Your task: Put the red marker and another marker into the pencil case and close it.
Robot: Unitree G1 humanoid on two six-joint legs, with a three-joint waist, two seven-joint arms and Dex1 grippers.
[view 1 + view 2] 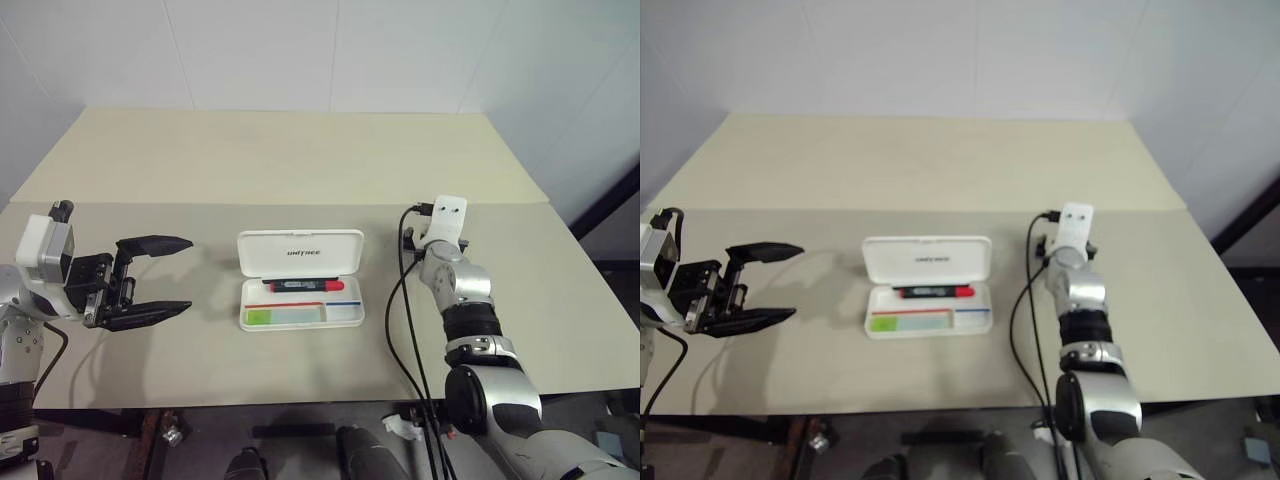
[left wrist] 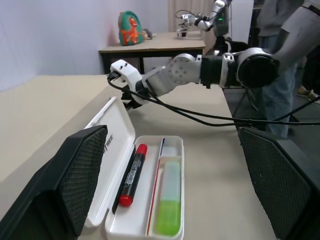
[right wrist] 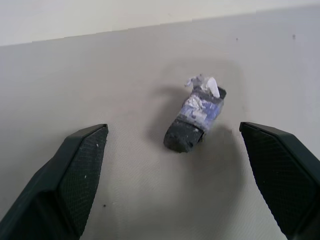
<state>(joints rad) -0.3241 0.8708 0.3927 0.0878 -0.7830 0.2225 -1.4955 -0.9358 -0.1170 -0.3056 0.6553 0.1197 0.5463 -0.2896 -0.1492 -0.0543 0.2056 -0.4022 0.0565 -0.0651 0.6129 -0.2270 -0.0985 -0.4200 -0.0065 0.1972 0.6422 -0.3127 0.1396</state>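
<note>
Case: the white pencil case (image 1: 300,278) lies open near the middle of the tabletop (image 1: 250,160), its lid (image 1: 300,252) standing up at the far side with small dark lettering on it.
Red marker: the black marker with the red cap (image 1: 306,286) lies along the back compartment of the case, just under the lid, its cap toward my right side.
Green marker: the stubby pale green marker (image 1: 285,316) lies in the front compartment, its bright green cap toward my left side.
Stripes: a red stripe and a blue stripe run along the divider between the two compartments.
My left tool: my left tool (image 1: 170,276) hangs over the tabletop to the left of the case, apart from it, pointing toward it; its two black fingers (image 1: 155,243) are spread wide with nothing between them.
My right tool: in the right wrist view my right tool (image 3: 175,180) is spread wide and empty above the bare tabletop.
Eraser: a small dark eraser in a torn blue and white wrapper (image 3: 194,120) lies on the tabletop ahead of my right tool, between the lines of its two fingers, not touched.
Right arm: my right arm (image 1: 455,280) reaches out over the tabletop to the right of the case, well clear of it, black cables (image 1: 400,330) trailing from the wrist.
Background: in the left wrist view a person (image 2: 285,55) stands past the far edge of the tabletop, and another table (image 2: 150,47) carries a green and orange toy (image 2: 131,28).
</note>
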